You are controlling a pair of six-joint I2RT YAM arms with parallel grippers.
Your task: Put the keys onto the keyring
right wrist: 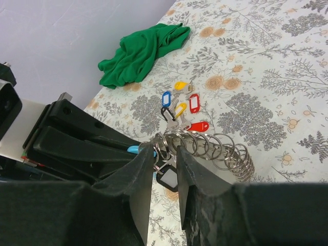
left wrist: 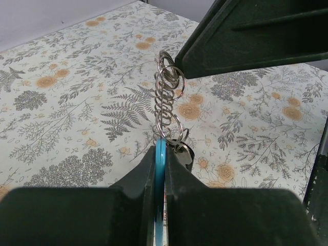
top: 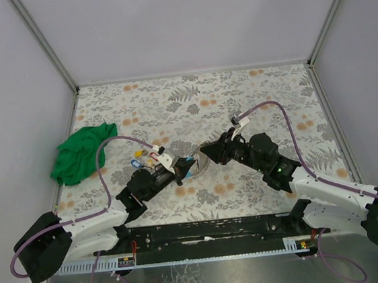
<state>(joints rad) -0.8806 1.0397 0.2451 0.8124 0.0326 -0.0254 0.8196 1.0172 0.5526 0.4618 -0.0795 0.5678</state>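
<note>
I see: cloth [top: 82,153] green | keys [right wrist: 180,108] tagged red, blue, yellow, black | keyring [left wrist: 160,166] light-blue arc | bench [top: 238,96] grey-orange floral

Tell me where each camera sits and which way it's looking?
Top external: high behind the arms, looking down on the table; both arms show.
Left wrist: on the left arm, looking along its own left tool, shut on the keyring by its blue arc.
Right wrist: on the right arm, looking past the right tool toward the keys and green cloth.
Shared: both wrist views show the metal rings.
</note>
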